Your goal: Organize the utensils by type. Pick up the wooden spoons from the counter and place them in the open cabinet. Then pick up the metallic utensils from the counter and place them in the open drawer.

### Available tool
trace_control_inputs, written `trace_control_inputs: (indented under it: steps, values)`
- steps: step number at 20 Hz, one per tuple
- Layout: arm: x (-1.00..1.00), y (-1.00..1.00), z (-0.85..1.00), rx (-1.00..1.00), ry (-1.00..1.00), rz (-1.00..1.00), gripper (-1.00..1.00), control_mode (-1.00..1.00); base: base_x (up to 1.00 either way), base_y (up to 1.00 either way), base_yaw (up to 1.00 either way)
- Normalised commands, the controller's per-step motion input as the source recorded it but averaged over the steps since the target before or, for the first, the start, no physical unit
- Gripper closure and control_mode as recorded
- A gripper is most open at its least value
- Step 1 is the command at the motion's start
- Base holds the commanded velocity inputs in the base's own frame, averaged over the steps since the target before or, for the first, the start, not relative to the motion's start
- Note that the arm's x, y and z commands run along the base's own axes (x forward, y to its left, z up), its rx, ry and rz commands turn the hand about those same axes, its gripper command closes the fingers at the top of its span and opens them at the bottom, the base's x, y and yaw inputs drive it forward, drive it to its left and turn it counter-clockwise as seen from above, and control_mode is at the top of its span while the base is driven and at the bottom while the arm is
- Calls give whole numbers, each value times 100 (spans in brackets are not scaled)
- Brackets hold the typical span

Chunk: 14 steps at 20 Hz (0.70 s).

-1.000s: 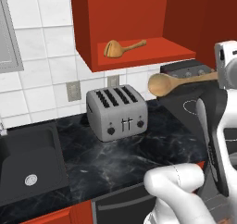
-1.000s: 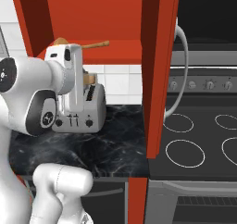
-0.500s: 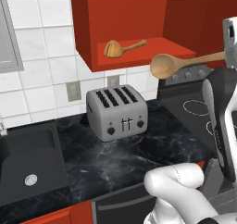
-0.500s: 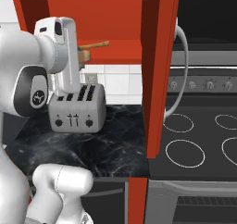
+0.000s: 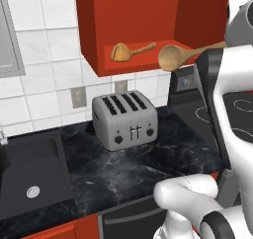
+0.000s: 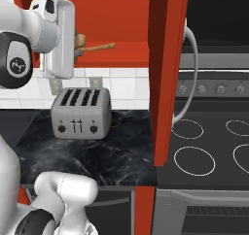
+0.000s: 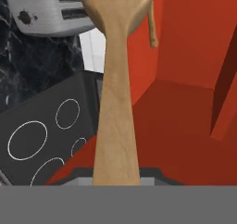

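Tool clamped on a wooden spoon (image 5: 174,57) by its handle, jaws narrowed around it. Spoon is up at the open cabinet (image 5: 138,20), bowl ahead of the tool at the shelf edge. Second spoon (image 5: 123,51) lies on the shelf beyond (toaster (image 5: 125,119) on the surface below).

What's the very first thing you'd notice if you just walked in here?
Probably the big wooden spoon that the white robot arm holds up in the air, right at the mouth of the bright red cabinet. Another wooden spoon already lies on the cabinet's shelf. Below them a silver toaster sits on the dark marble counter.
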Motion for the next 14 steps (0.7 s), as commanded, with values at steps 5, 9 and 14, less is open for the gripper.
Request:
trace_control_inputs:
  steps: [5,9,14]
  values:
    - [14,13,2,4,0,-8,100,-100,0,0,0]
    - [18,15,3,9,0,0,100,-100,0,0,0]
    - [37,17,0,9,0,0,100,-100,0,0,0]
